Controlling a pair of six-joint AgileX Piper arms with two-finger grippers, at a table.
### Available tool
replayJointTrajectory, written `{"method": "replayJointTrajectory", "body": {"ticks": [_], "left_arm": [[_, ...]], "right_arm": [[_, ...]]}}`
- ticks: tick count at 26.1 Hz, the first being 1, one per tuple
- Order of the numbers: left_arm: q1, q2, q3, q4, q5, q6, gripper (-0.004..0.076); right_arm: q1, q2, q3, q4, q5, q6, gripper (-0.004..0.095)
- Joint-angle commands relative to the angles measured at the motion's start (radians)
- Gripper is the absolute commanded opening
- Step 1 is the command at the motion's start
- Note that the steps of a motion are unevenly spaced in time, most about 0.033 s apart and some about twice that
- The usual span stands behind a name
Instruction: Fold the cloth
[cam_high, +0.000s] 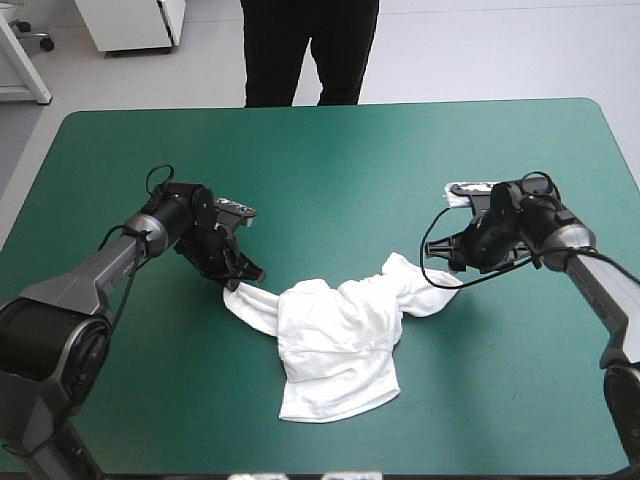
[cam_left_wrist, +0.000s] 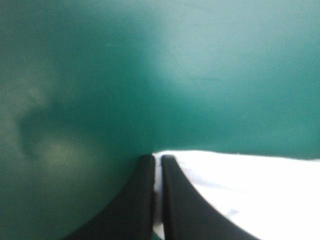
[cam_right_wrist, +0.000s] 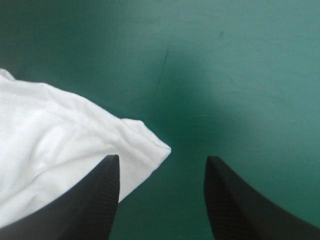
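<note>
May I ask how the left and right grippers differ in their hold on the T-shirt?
The left gripper is shut on the T-shirt; the right gripper is open, clamping nothing. Cloth runs between the left's fingers; only a corner reaches between the right's. Both sit low over the teal-green cover.

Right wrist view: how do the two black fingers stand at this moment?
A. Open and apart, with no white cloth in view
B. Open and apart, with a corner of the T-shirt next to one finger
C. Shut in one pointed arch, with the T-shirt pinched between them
B: the fingers of the right gripper stand well apart with bare teal-green cover between them, and a hemmed corner of the T-shirt lies against one finger.
</note>
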Motion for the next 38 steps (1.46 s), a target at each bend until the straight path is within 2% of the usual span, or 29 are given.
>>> {"method": "replayJointTrajectory", "body": {"ticks": [1, 6, 10, 17, 22, 27, 33, 38], "left_arm": [[-0.021, 0.014, 0.008, -0.082, -0.034, -0.012, -0.0009], [-0.021, 0.014, 0.008, -0.084, -0.034, 0.0, -0.0009], [-0.021, 0.014, 0.008, -0.084, -0.037, 0.0, -0.0009], [-0.021, 0.014, 0.008, -0.084, -0.037, 0.0, -0.0009], [-0.021, 0.014, 0.008, -0.084, -0.037, 0.0, -0.0009], [-0.009, -0.007, -0.005, -0.077, -0.019, -0.008, -0.0009], [0.002, -0.139, -0.081, -0.037, 0.009, -0.008, -0.0009], [0.002, -0.256, -0.192, -0.028, 0.014, -0.008, -0.0009]], "right_arm": [[0.001, -0.015, 0.006, 0.0, -0.084, -0.001, 0.0492], [0.003, 0.095, 0.01, 0.018, -0.098, -0.005, 0.0491], [0.03, 0.158, 0.01, 0.113, -0.077, -0.057, 0.0466], [0.124, 0.177, 0.01, 0.119, -0.056, -0.024, -0.0022], [0.122, 0.168, 0.007, 0.103, -0.042, -0.021, -0.0017], [0.122, 0.122, -0.035, -0.009, 0.006, 0.005, -0.0017], [0.122, 0.0, -0.148, -0.172, 0.089, 0.005, -0.0017], [0.119, -0.11, -0.3, -0.239, 0.139, 0.005, -0.0017]]}}
